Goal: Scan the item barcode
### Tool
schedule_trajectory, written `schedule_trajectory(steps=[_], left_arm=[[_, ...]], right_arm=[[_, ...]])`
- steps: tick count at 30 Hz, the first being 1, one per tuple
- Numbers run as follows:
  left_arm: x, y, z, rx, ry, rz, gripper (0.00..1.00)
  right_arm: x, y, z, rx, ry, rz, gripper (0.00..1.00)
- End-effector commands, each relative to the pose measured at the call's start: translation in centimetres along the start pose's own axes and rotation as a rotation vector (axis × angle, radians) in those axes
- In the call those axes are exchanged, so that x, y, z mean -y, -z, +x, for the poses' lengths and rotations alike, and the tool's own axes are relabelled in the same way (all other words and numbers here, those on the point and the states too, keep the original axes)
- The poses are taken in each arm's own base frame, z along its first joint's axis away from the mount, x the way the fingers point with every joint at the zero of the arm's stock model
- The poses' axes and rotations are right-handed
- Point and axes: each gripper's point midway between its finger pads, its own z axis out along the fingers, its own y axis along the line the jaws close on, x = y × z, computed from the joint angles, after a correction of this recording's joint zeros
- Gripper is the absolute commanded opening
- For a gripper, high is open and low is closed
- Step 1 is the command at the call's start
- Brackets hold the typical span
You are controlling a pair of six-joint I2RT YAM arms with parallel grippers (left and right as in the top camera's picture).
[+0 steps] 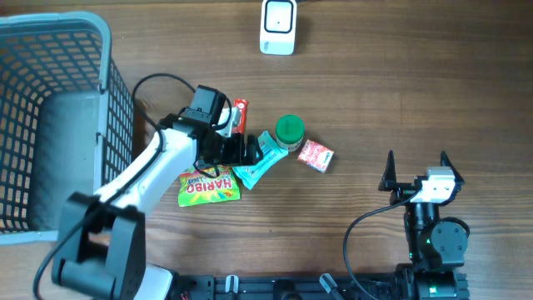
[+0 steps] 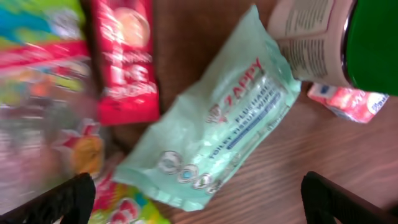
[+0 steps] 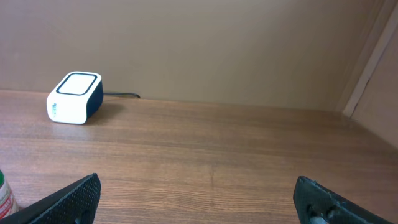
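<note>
Mint ZAPPY pack (image 2: 211,134) below left end effector (image 2: 199,196) (spread wide, empty); right end effector (image 3: 199,196) likewise.

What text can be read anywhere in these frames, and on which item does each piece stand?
"HARIBO": on the yellow-green candy bag, overhead view.
"ZAPPY": in red on the mint-green pack, left wrist view; the blue lines under it read "FLUSHABLE" and "TOILET TISSUE WIPES".
On the red packet: white lettering, blurred, unreadable.
On the jar label: print too small to read.
On the small red-and-white pack: unreadable.
</note>
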Motion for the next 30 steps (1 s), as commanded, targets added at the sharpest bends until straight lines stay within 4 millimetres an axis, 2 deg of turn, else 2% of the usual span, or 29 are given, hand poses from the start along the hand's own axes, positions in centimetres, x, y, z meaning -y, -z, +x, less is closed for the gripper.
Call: schedule_trajectory(steps=[1,4,6,8,9,11,13,15,17,21,25,30], left_arm=[[2.2,5.2,-2.3,0.202,-0.119,-0.028,1.00],[5.8,11.2,-3.7,0.408,-0.213,0.003,1.00],[7.6,16.2,-5.4,0.600,-0.255,-0.016,1.00],[9.2,22.2,-7.3,0.835,-0.277,-0.042,1.00],[10.5,26.0,-8.1,0.963,-0.329,-0.033,1.00],[12.2,31.2,-9.3,1.139,-0.379,-0.024,1.00],[13.3,36.0,-10.6,1.304,-0.408,-0.049,1.00],[13.2,39.0,-11.9,1.382,-0.448,-0.148,1.00],[11.9,40.6,-13.3,1.399,-0.452,-0.293,1.00],[8.1,43.6,-15.6,1.371,-0.401,-0.581,1.00],[5.7,44.1,-15.7,1.281,-0.387,-0.675,1.00],[4.0,44.7,-15.6,1.274,-0.338,-0.733,1.00]], right_arm=[[-0.1,0.0,-0.2,0.009,0.008,-0.004,0.99],[-0.1,0.0,-0.2,0.009,0.008,-0.004,1.00],[-0.1,0.0,-0.2,0.009,0.008,-0.004,1.00],[-0.1,0.0,-0.2,0.009,0.008,-0.004,1.00],[-0.1,0.0,-0.2,0.009,0.009,-0.004,1.00],[-0.1,0.0,-0.2,0.009,0.008,-0.004,1.00],[-0.1,0.0,-0.2,0.009,0.009,-0.004,1.00],[-0.1,0.0,-0.2,0.009,0.009,-0.004,1.00],[-0.1,0.0,-0.2,0.009,0.008,-0.004,1.00],[-0.1,0.0,-0.2,0.009,0.008,-0.004,1.00],[-0.1,0.0,-0.2,0.009,0.007,-0.004,1.00],[-0.5,0.0,-0.2,0.011,-0.008,-0.028,1.00]])
